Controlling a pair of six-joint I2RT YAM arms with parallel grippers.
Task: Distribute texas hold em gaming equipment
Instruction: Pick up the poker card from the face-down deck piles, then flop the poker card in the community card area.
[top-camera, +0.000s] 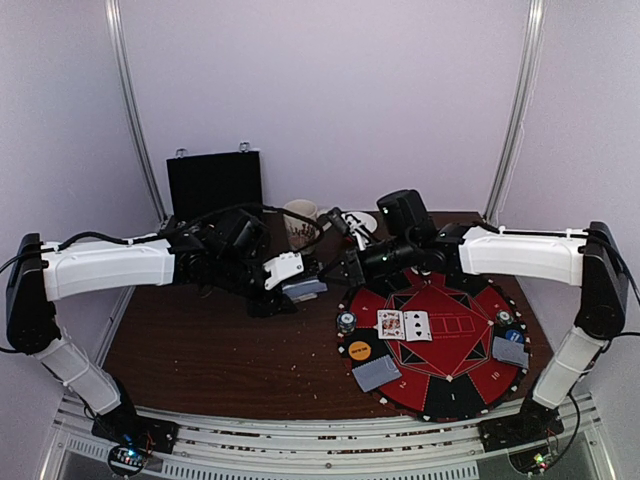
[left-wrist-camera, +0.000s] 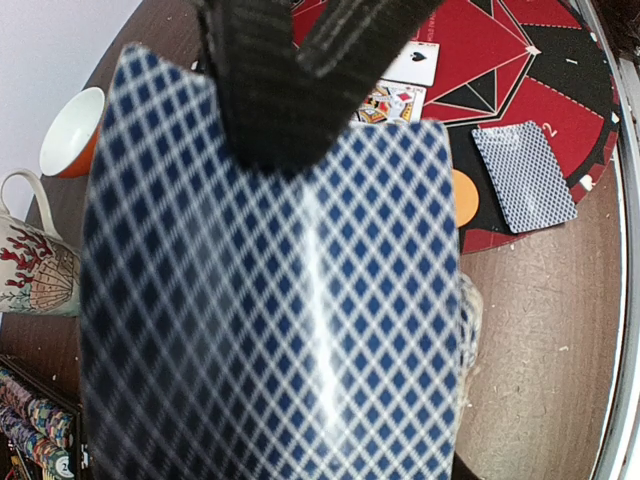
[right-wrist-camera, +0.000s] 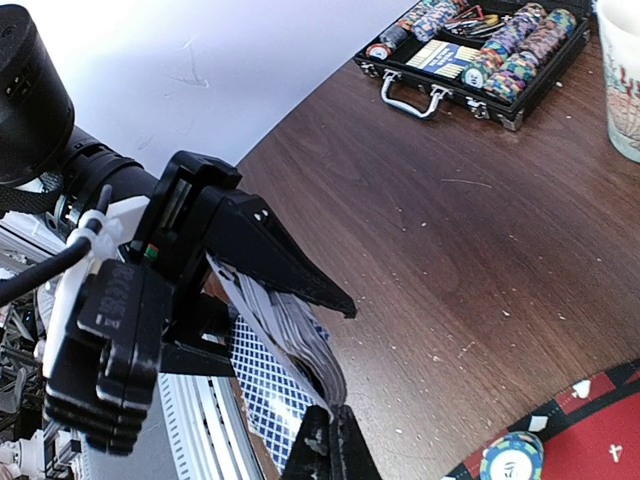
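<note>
My left gripper (top-camera: 293, 283) is shut on a deck of blue-diamond-backed cards (left-wrist-camera: 270, 300) held above the bare table, left of the round mat (top-camera: 470, 385). The deck hides its fingers in the left wrist view. My right gripper (right-wrist-camera: 335, 412) is shut on the end of the deck, which bows. On the mat lie two face-up cards (top-camera: 403, 325), two face-down card piles (top-camera: 376, 373) (top-camera: 510, 350), an orange button (top-camera: 359, 350) and chip stacks (top-camera: 346, 321) (top-camera: 505, 319).
A black case (right-wrist-camera: 440, 90) with rows of chips (right-wrist-camera: 510, 45) lies open at the back left, its lid (top-camera: 213, 185) upright. A patterned mug (top-camera: 300, 222) and an orange-and-white bowl (left-wrist-camera: 72, 130) stand behind the grippers. The mat fills the right half of the table.
</note>
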